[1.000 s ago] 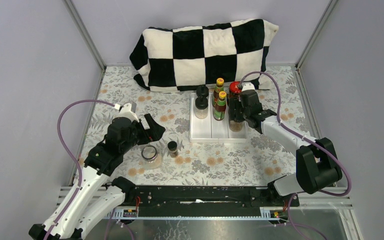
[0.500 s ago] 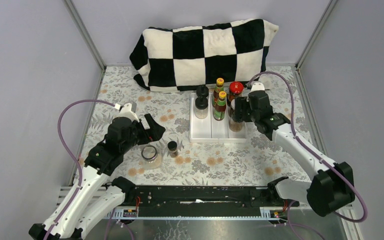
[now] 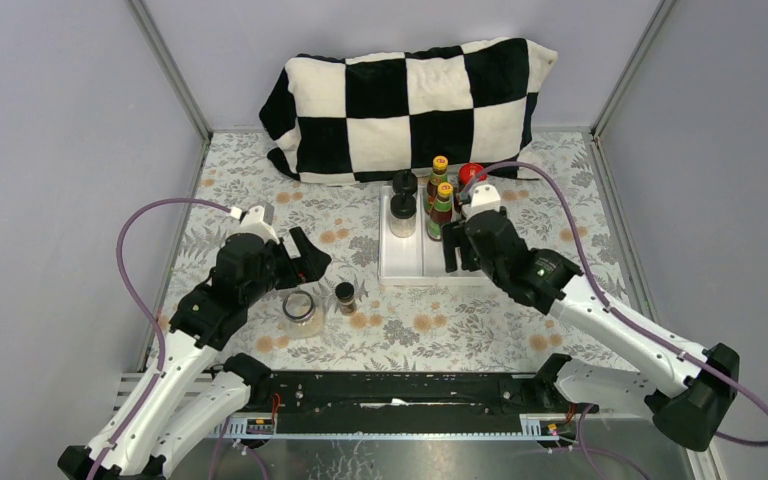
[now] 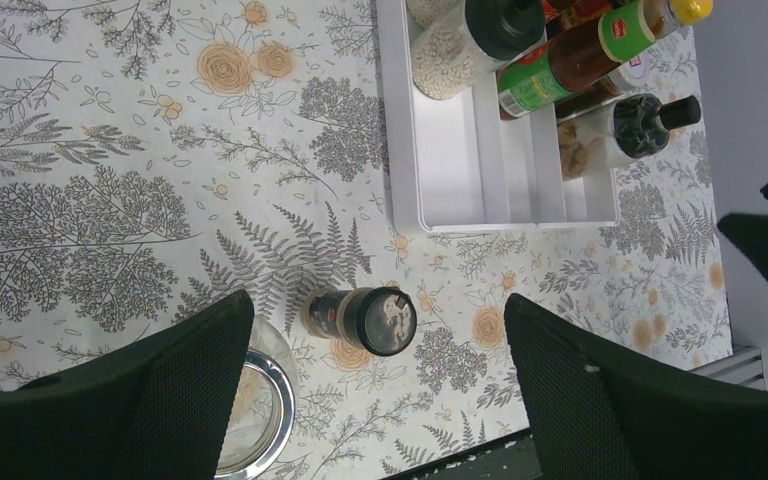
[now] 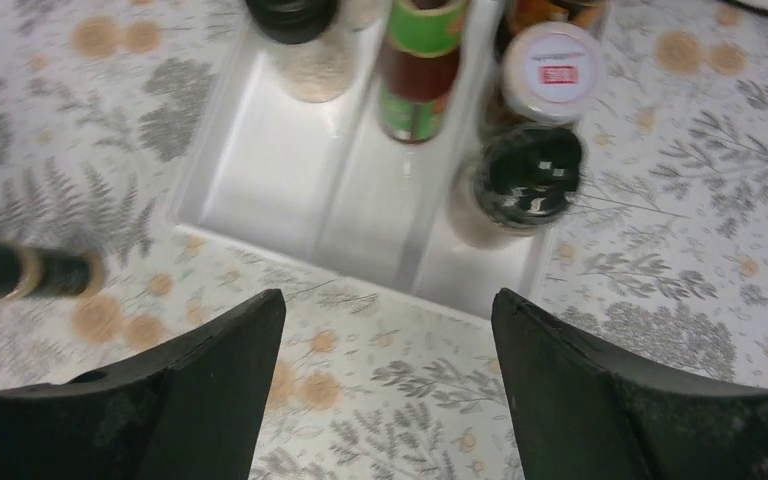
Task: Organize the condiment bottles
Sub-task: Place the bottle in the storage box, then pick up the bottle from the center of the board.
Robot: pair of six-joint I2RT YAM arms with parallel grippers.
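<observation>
The white tray (image 5: 260,190) has three channels. The left one holds a black-capped jar of pale grains (image 5: 305,40) and the middle one green-labelled sauce bottles (image 5: 420,60) with yellow caps. In the right channel a black-capped spice jar (image 5: 520,180) stands just before a white-lidded jar (image 5: 557,60), with a red-lidded jar (image 3: 471,172) at the far end. Off the tray, on the floral bench (image 3: 440,320), a small black-capped jar (image 4: 365,318) stands near a squat glass jar (image 4: 255,420). The left pincer (image 4: 375,300) hangs above those two, spread wide and empty. The right pincer (image 5: 385,300), slightly less wide and empty, is over the tray's near end.
</observation>
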